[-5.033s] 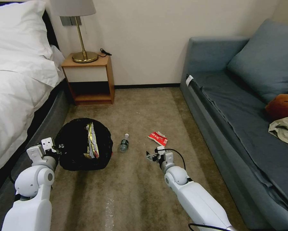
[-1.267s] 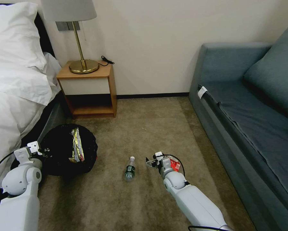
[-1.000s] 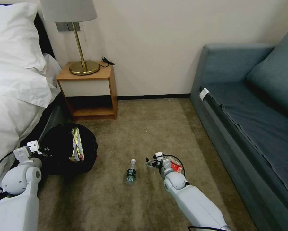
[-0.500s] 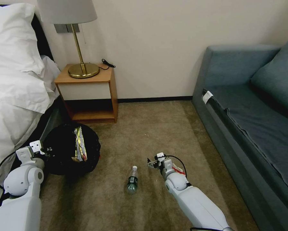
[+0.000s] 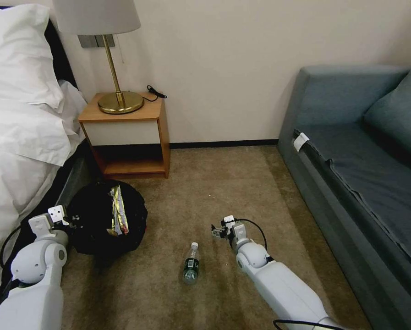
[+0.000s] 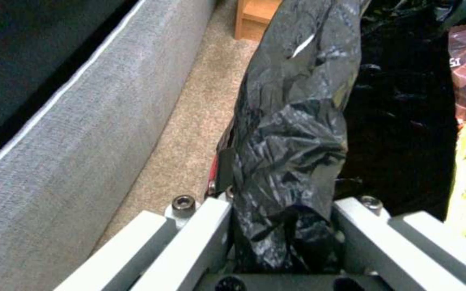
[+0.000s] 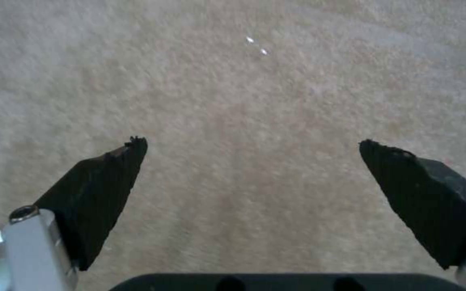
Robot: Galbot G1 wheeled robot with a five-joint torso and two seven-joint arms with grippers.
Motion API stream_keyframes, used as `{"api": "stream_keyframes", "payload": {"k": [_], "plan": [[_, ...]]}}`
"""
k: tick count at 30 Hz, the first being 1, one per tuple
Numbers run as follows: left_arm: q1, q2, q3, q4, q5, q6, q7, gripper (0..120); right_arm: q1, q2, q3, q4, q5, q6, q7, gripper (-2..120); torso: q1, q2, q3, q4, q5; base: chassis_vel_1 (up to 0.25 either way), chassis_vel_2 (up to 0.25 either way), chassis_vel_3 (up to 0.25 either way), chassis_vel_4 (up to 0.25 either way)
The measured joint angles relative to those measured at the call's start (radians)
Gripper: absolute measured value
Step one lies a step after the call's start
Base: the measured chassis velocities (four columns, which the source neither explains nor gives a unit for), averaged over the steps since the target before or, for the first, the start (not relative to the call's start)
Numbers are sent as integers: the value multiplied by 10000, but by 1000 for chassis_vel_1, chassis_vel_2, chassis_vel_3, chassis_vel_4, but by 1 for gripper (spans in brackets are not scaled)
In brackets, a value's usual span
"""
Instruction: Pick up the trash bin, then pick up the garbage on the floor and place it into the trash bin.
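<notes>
Black-lined trash bin [image 5: 105,224] clamped by left tool [image 6: 281,226]; one bottle [image 5: 191,264] on carpet [image 5: 214,192]; right tool [image 7: 249,178] spread wide.

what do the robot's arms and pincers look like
Both arms are glossy white with rounded joints. The left pincer has pale grey metal bars and dark bolts; the right pincer has black wedge-shaped pads. A black cable loops off the right wrist.

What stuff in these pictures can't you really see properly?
- The trash bin: the black bag covers its walls in the head view, and the left gripper, shut on its rim, blocks part of it in the left wrist view.
- The wrappers inside: their print is too small to read in the head view.
- The bottle label: too small to read.
- The floor under the open right gripper: the right forearm hides it in the head view.
</notes>
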Motion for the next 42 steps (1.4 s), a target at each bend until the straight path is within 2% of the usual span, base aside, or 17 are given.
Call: {"api": "stream_keyframes", "payload": {"k": [2, 3, 4, 5, 6, 8, 9, 11, 13, 19, 27, 34, 42], "plan": [[-8, -25, 34, 72, 49, -26, 57, 2, 324, -341, -300, 192, 319, -724, -3, 100, 0, 0, 0, 2, -1, 0, 0, 0, 0], [-8, -25, 34, 72, 49, -26, 57, 2, 324, -341, -300, 192, 319, -724, -3, 100, 0, 0, 0, 2, -1, 0, 0, 0, 0], [-40, -42, 60, 124, 75, -37, 99, 2, 505, -628, -484, 393, 623, -1239, -22, 100, 0, 0, 0, 3, 1, 0, 0, 0, 0], [-40, -42, 60, 124, 75, -37, 99, 2, 505, -628, -484, 393, 623, -1239, -22, 100, 0, 0, 0, 3, 1, 0, 0, 0, 0], [-73, -50, 96, 180, 108, -64, 118, 2, 669, -961, -657, 591, 881, -1656, -48, 100, 0, 1, 0, 1, 2, 0, 0, 0, 0], [-86, -56, 120, 207, 124, -70, 135, 2, 745, -1160, -752, 681, 992, -1811, -72, 100, 0, 0, 0, 2, 2, 0, 0, 0, 0], [-102, -70, 169, 263, 161, -75, 182, 2, 897, -1640, -961, 848, 1220, -2145, -136, 100, 0, 1, 0, 1, 0, 0, 0, 0, 0], [-111, -82, 193, 284, 184, -76, 201, 2, 954, -1848, -1055, 941, 1330, -2303, -171, 100, 0, 0, 0, -1, 0, 0, 0, 0, 0], [-119, -102, 259, 319, 234, -91, 275, 2, 1067, -2396, -1297, 1263, 1659, -2719, -322, 100, 0, 0, -1, -3, 0, 0, 0, 0, 0], [-109, -83, 300, 324, 269, -113, 410, 2, 1174, -3108, -1728, 1874, 2247, -3191, -908, 100, 0, 0, -1, -1, 0, 0, 0, 0, 0], [58, -58, 289, 128, 269, -162, 468, 2, 1398, -3131, -2143, 1859, 2606, -3350, -1319, 100, 0, 0, -1, 2, 0, 0, 0, 0, 0], [235, -359, 207, -183, 305, -176, 442, 2, 1739, -2992, -2928, 1290, 2738, -3501, -2196, 100, 0, 0, -1, 1, -1, 0, 0, 0, 0], [554, -441, 144, -696, 309, -185, 439, 2, 2019, -2989, -3309, 870, 2459, -3568, -2801, 100, 0, 0, -1, 1, 0, 0, 0, 0, 0]]}}
